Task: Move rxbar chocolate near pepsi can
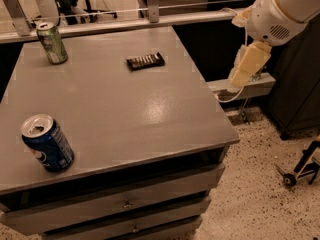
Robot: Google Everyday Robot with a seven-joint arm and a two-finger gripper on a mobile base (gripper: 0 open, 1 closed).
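The rxbar chocolate [145, 61] lies flat on the far right part of the grey table top [115, 109], a black wrapper with pale lettering. The pepsi can [47, 143], blue with a silver top, stands upright near the table's front left corner. The gripper [248, 64] hangs at the end of the white arm [280, 9], in the air beyond the table's right edge. It is to the right of the bar, holds nothing and touches nothing.
A green can [52, 43] stands at the table's far left corner. Drawers [125, 204] sit under the table top. A metal rail [150, 21] runs behind the table. A speckled floor lies to the right, with a wheeled stand [300, 166] on it.
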